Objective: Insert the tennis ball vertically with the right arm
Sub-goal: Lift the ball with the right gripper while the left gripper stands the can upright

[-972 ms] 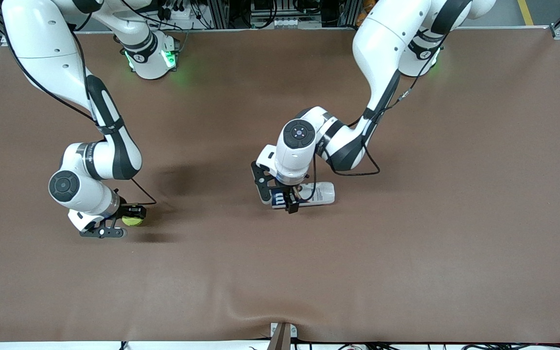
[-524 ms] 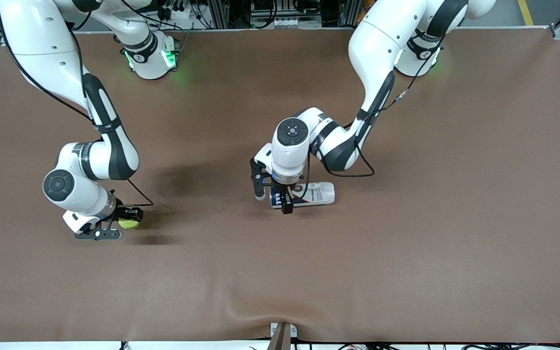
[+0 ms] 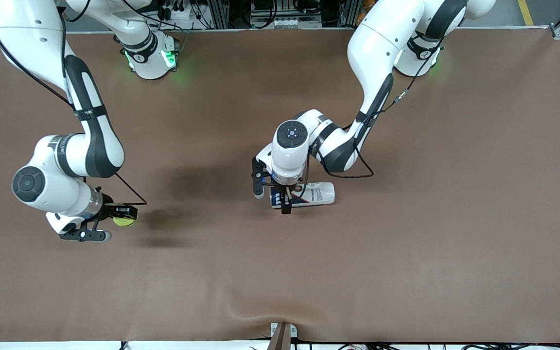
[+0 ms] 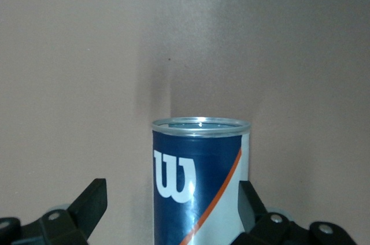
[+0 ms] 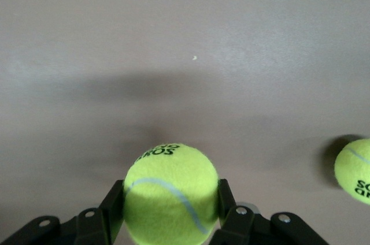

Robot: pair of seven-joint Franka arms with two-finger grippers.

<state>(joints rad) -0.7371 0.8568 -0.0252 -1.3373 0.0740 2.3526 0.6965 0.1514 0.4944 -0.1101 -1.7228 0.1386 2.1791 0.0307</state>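
The right gripper (image 3: 114, 217) has its fingers clamped on the tennis ball (image 3: 123, 220), hanging over the table (image 3: 406, 243) well toward the right arm's end from the can (image 3: 304, 194), presumably to carry it there. A second ball (image 5: 354, 170) lies on the table near the gripper. The can lies on its side, so the left gripper (image 3: 271, 193) straddles it, fingers apart, likely to stand it upright. A white "W" shows on its blue label; the ball's print is unclear.

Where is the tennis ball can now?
The can lies on its side mid-table, and the open left gripper straddles its open end.
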